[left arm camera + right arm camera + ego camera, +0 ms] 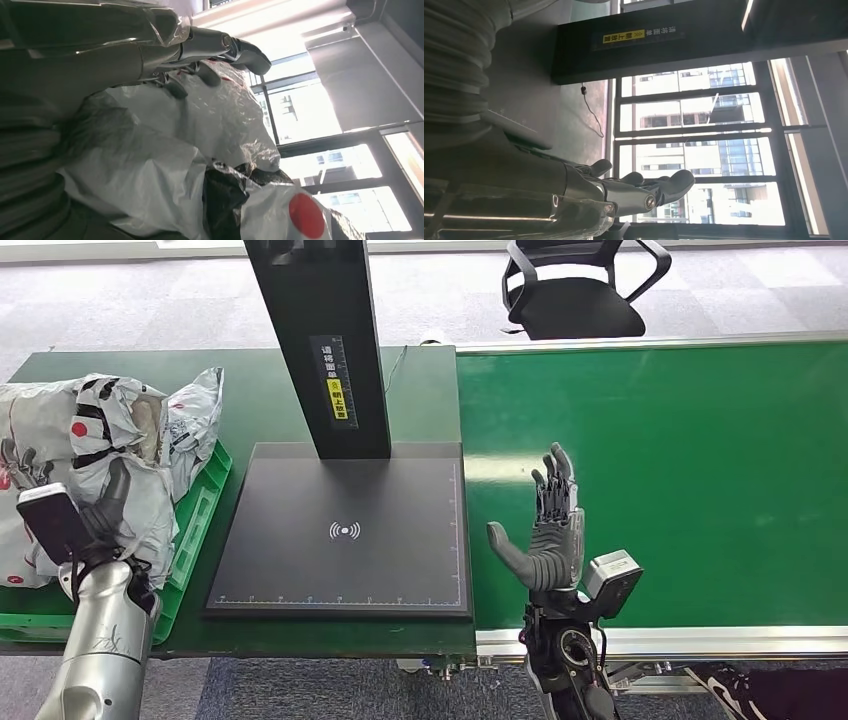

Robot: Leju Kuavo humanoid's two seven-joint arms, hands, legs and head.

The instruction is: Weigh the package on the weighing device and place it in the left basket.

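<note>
Your left hand rests its fingers on the package in the basket, left of the scale; whether they grip, I cannot tell. Your right hand is spread. The package may snag there.

Dark green tabletop beside a bright green conveyor belt.
On the tabletop lies the black weighing device with its upright post, and to its left a green basket heaped with grey packages.

Head view looks down; wrist views close, facing windows
</note>
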